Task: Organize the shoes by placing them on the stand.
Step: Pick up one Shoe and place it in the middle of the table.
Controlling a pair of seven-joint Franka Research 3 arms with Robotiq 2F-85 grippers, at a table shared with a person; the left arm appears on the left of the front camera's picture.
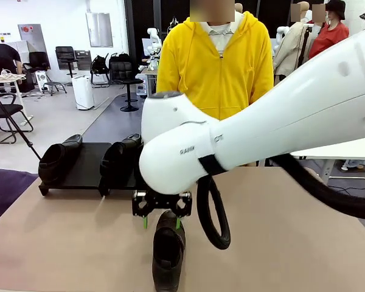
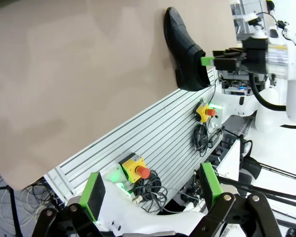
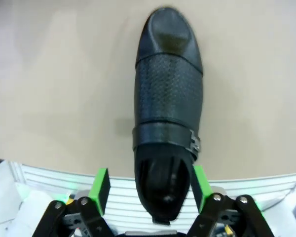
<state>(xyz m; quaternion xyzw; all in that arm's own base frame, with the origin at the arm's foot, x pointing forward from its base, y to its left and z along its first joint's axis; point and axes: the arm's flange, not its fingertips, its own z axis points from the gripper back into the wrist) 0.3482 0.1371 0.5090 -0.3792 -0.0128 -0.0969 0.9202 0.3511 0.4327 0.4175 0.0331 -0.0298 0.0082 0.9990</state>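
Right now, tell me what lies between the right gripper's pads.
The heel end of a black shoe on the table lies between the open right gripper's pads, seen in the right wrist view.

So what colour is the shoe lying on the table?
Black; the shoe has a dotted texture across its top, clearest in the right wrist view.

shoe [image 3: 168, 94]: black leather, perforated vamp, smooth toe | table [image 3: 54, 89]: matt beige | stand [image 1: 88, 165]: matt black

Small dark lettering sits on the white shell of the robot arm [image 1: 188, 149] in the front view, too tiny to read. No other text, label, brand mark or number can be made out anywhere.
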